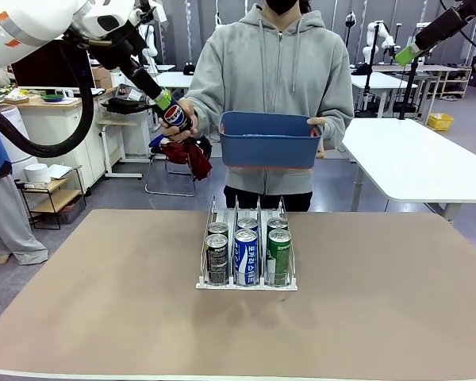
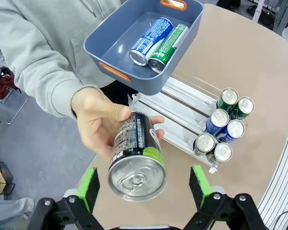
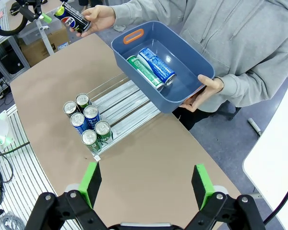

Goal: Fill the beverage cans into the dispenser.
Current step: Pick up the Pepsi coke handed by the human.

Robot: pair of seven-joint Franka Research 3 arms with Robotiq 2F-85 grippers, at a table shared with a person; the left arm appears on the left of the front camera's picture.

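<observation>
Front view: rear cans (image 1: 218, 228) half hidden

This is a robotics lab, set in a big open hall. Past the left claw (image 1: 168, 105) stand a dark monitor (image 1: 51, 67), a cluttered wooden bench (image 1: 40, 101) and a low shelf (image 1: 55, 194) of odds and ends. Below the right claw (image 1: 405, 55) white worktables (image 1: 428, 159) stand on a bare grey floor (image 1: 127, 186), with a yellow crate (image 1: 439, 121) near them. The left claw itself hangs on a bulky white robot arm (image 1: 24, 28).

Left arm (image 1: 32, 32) and right arm (image 1: 452, 22) raised, jaws spread wide
</observation>
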